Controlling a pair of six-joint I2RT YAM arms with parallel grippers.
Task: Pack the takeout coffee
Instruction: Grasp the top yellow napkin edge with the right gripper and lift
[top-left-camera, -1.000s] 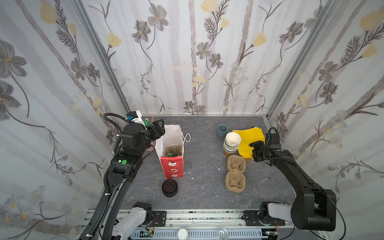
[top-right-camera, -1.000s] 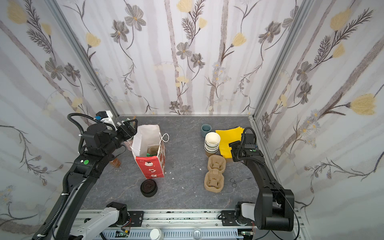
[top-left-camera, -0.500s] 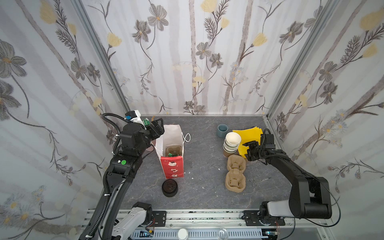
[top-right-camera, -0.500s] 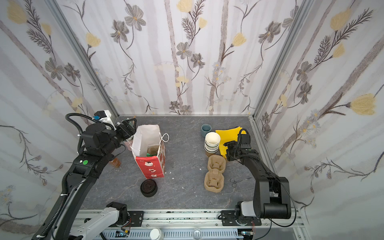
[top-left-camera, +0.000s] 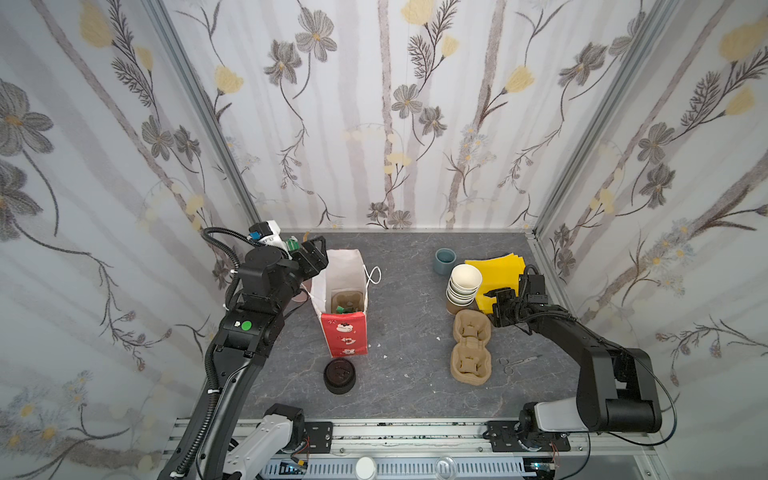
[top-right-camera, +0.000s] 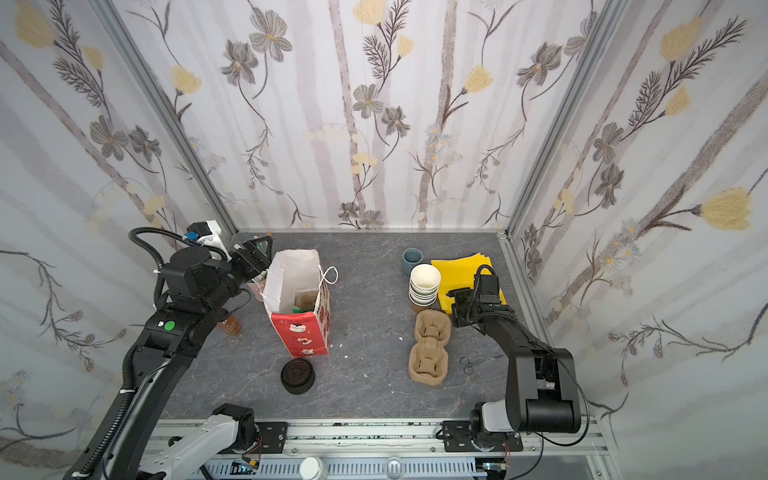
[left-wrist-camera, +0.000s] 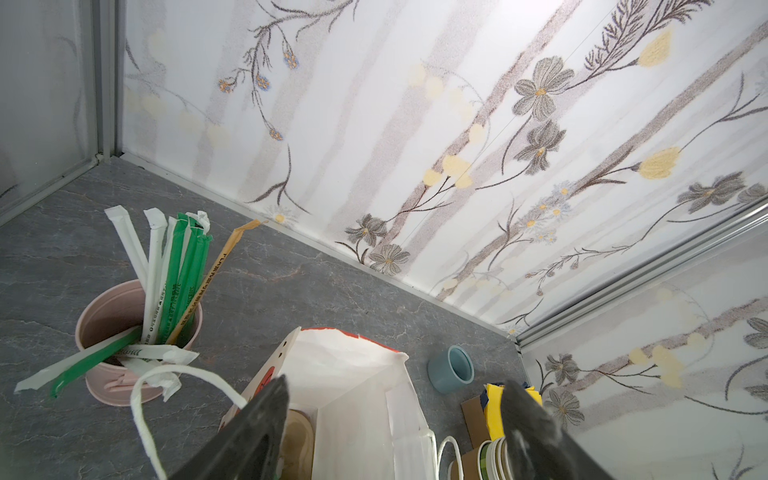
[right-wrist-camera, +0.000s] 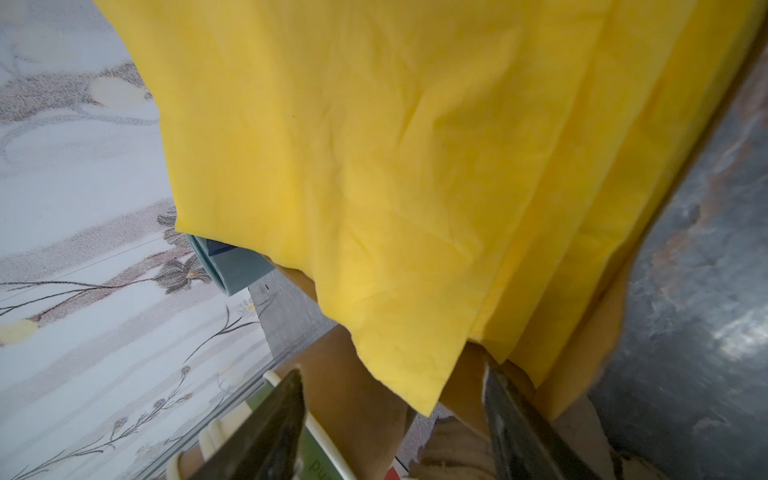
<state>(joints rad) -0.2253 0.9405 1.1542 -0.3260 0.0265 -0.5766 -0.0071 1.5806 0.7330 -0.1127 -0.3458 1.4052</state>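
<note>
The takeout coffee does not show in any view. A white paper bag (top-left-camera: 345, 266) (top-right-camera: 296, 270) with a red printed front stands open left of centre, and a pulp carrier lies at its bottom. My left gripper (top-left-camera: 316, 254) (top-right-camera: 254, 254) hovers open at the bag's back left rim. The left wrist view looks down between its fingers (left-wrist-camera: 266, 415) into the bag's mouth (left-wrist-camera: 345, 374), and nothing is held. My right gripper (top-left-camera: 492, 309) (top-right-camera: 455, 309) is open and empty, low between the stack of lidless paper cups (top-left-camera: 463, 282) and the yellow napkins (top-left-camera: 496, 270). A napkin corner (right-wrist-camera: 415, 374) lies between its fingers.
A two-cup pulp carrier lies in front of the cup stack, with scissors (top-left-camera: 519, 360) to its right. A squat black stack of lids (top-left-camera: 340, 376) sits in front of the bag. A blue cup (top-left-camera: 444, 261) stands at the back. A pink cup of wrapped straws (left-wrist-camera: 108, 316) stands behind the bag's left side.
My right gripper has moved slightly left, still at the napkins, toward the cup stack and the carrier. The left arm has barely moved.
</note>
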